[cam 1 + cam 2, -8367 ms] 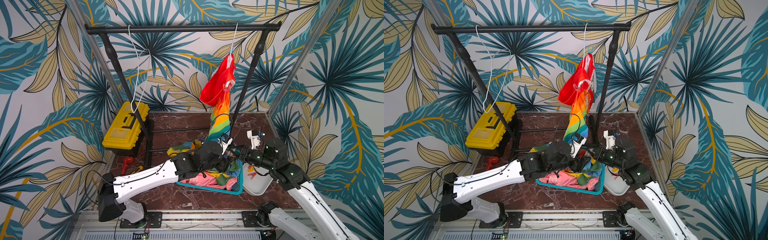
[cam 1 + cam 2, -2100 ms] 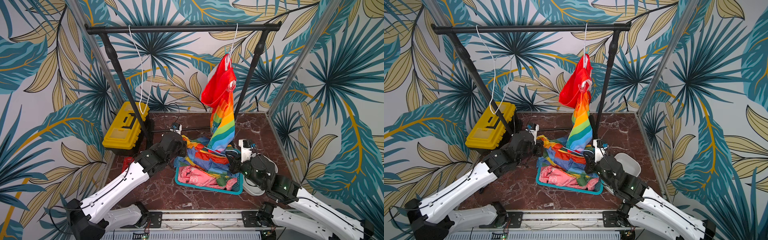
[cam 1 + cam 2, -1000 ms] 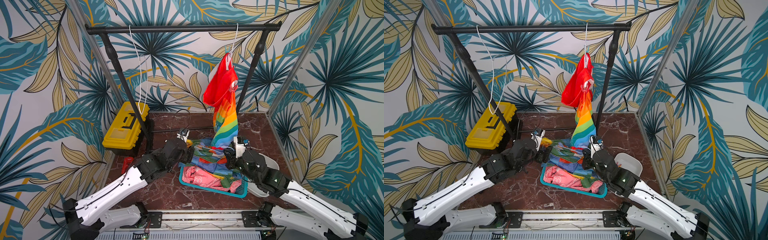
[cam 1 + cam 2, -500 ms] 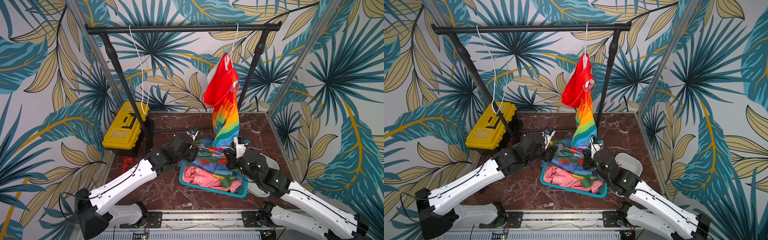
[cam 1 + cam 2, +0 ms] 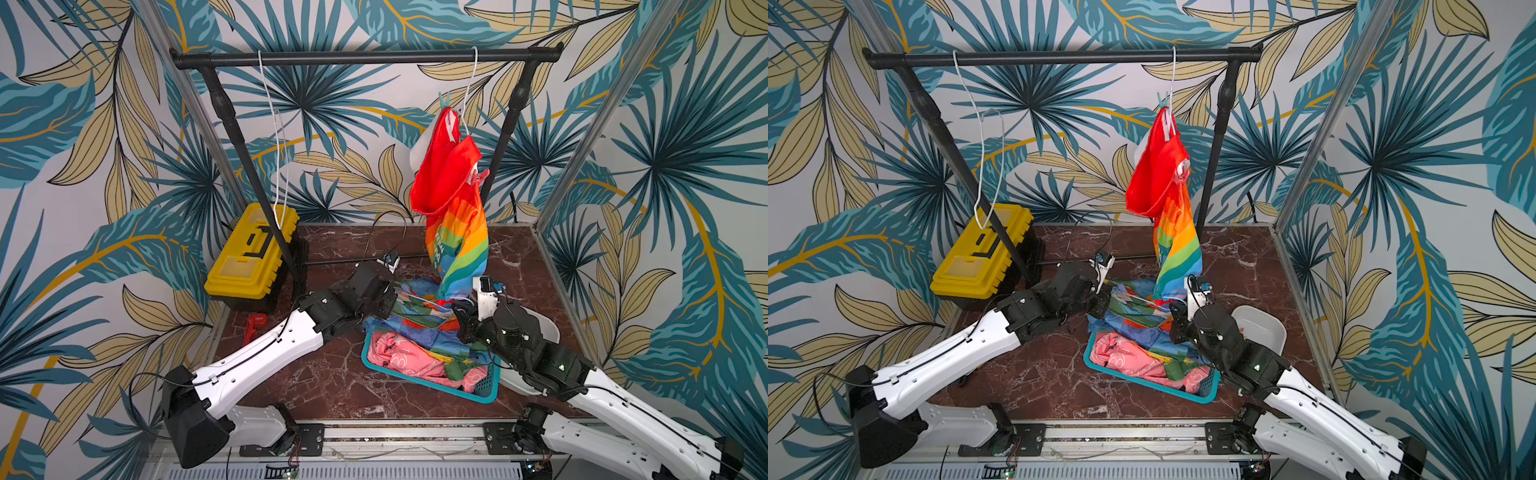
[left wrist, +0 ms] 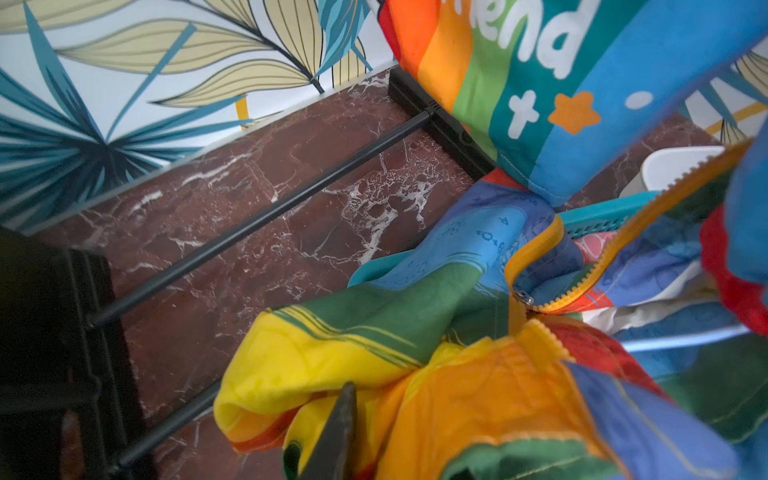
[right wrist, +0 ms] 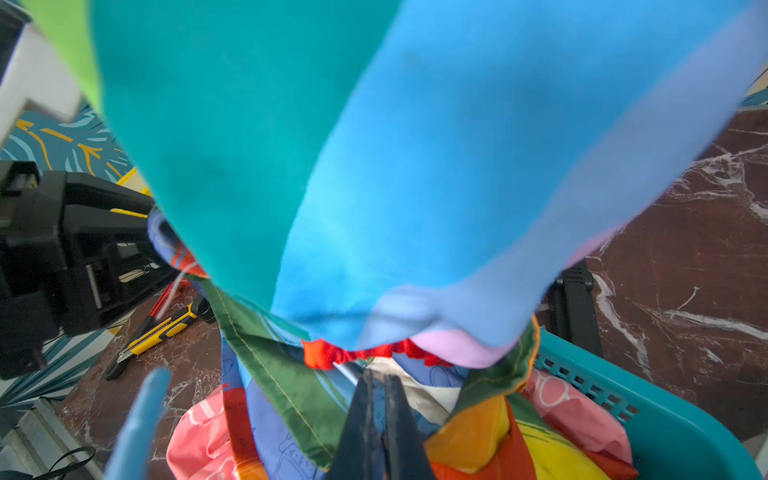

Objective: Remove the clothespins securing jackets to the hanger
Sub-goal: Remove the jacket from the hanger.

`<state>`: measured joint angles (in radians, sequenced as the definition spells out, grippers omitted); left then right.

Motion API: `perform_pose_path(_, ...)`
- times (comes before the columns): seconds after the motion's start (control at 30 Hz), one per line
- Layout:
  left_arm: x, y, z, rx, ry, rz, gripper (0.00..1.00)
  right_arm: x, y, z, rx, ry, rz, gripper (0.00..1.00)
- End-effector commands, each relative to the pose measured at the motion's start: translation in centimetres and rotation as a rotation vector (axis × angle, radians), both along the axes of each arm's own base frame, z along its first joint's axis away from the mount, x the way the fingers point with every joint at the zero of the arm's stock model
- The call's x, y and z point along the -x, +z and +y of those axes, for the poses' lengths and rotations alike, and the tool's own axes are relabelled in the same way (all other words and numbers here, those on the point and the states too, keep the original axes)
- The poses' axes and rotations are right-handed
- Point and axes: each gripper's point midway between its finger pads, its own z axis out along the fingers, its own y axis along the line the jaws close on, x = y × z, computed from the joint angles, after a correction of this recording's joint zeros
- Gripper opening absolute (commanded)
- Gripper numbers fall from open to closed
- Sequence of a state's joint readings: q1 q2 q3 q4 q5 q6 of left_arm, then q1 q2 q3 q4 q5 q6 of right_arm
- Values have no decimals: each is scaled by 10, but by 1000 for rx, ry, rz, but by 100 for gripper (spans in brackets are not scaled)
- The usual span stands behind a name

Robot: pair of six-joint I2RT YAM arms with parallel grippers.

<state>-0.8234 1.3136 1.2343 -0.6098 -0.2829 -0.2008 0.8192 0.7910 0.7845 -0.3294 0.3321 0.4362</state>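
Two white-shelled arms (image 5: 249, 374) with black joints (image 5: 345, 307) and thin black cables (image 5: 257, 355).

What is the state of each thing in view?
red-hooded jacket, hanging from the rail.
rainbow jacket, heaped over the basket.
pink jacket, lying in the basket.
bare hanger, hanging from the rail.
toolbox, closed.
right gripper, shut.
left gripper, nearly shut.

A: We see both top views bright and evenly lit, sharp throughout, with only soft shadows on the marble tabletop (image 5: 332, 374).
B: Our wrist views look softer; the hanging jacket (image 7: 374, 166), close to the right wrist lens, is blurred.
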Motion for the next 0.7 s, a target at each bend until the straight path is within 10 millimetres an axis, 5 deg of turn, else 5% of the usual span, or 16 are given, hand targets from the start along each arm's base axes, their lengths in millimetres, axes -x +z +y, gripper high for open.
perform_pose_path(0.0, -10, 14, 2, 17, 40, -37, 11, 9, -30, -7, 83, 23, 65, 0)
perform_pose_path(0.07, -13, 19, 6, 16, 75, -53, 0, 11, -30, -7, 79, 29, 67, 0)
perform_pose_path(0.3, -27, 41, 34, -25, 228, -153, 0, 16, -38, -15, 111, 18, 86, 0)
perform_pose_path(0.67, -33, 26, 75, -86, 354, -137, 0, 27, -37, -63, 107, -122, 77, 0)
